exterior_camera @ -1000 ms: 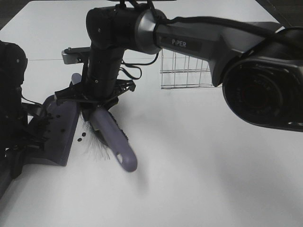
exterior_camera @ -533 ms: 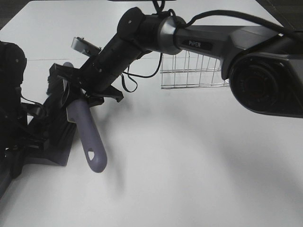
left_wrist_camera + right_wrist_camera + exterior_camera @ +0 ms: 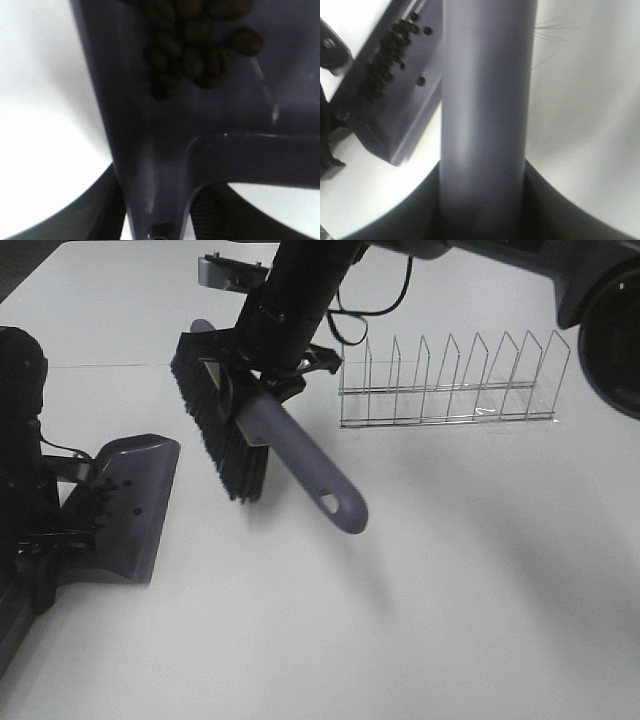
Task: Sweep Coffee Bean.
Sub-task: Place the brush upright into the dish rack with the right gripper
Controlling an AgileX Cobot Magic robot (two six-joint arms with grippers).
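Note:
The coffee beans [image 3: 97, 502] lie as a dark cluster inside the purple-grey dustpan [image 3: 140, 530] at the left of the table. They also show in the left wrist view [image 3: 200, 45] and the right wrist view [image 3: 385, 55]. My left gripper [image 3: 42, 542] is shut on the dustpan's handle [image 3: 160, 200]. My right gripper [image 3: 262, 380] is shut on the brush's purple handle [image 3: 310, 475] and holds it in the air right of the dustpan. The black bristles [image 3: 222, 435] hang clear of the table. I see no beans on the table.
A wire rack [image 3: 450, 380] stands at the back right. The white table [image 3: 420, 600] stretches out in front and to the right. In the right wrist view the brush handle [image 3: 485, 100] fills the middle, with the dustpan [image 3: 400, 115] beside it.
My right arm swept the brush over the dustpan's lip, then lifted it up and back to the right. The two beans beside the pan are no longer on the table.

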